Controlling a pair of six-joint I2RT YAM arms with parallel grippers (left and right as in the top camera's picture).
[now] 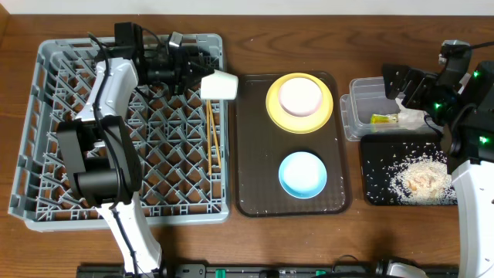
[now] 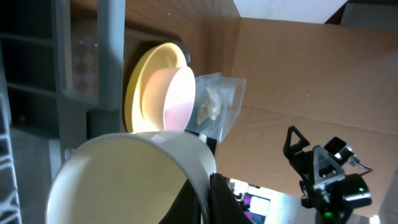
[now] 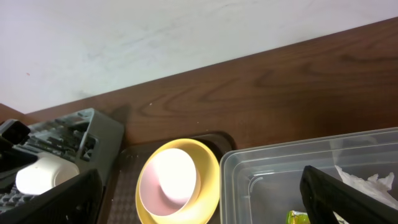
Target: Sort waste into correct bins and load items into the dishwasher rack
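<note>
We see the left gripper point(image 1: 202, 77) with its jaws clamped on the white cup point(image 1: 219, 85), held over the one o'clock corner of the dishwasher rack point(image 1: 46, 154). In the left wrist view the cup fills the foreground and one dark finger point(image 2: 219, 198) lies against its wall. At six o'clock from the cup, the chopsticks point(image 1: 212, 135) lie in the rack, running along its three o'clock edge. The left arm reaches over the rack from the six o'clock side. Across the table, the right gripper point(image 1: 403, 89) has its jaws spread wide with nothing between them, and it hangs over the one o'clock corner of the clear tub point(image 1: 356, 108). In the right wrist view we see its two dark fingers point(image 3: 336, 196) far apart at the lower edges of the picture. Inside the tub lie the green-and-orange snack wrapper point(image 1: 384, 119) and, at three o'clock from it, the crumpled white napkin point(image 1: 413, 117). Touching the tub at its six o'clock side sits the black tray point(image 1: 378, 154), where the rice scraps point(image 1: 421, 177) lie heaped toward three o'clock with loose grains scattered around. Between the rack and these two bins lies the brown serving tray point(image 1: 251, 139). At its twelve o'clock end stands the yellow plate point(image 1: 274, 104) with the small cream cup point(image 1: 299, 96) resting on it, and at its six o'clock end sits the light-blue bowl point(image 1: 302, 174), apart from the plate.
</note>
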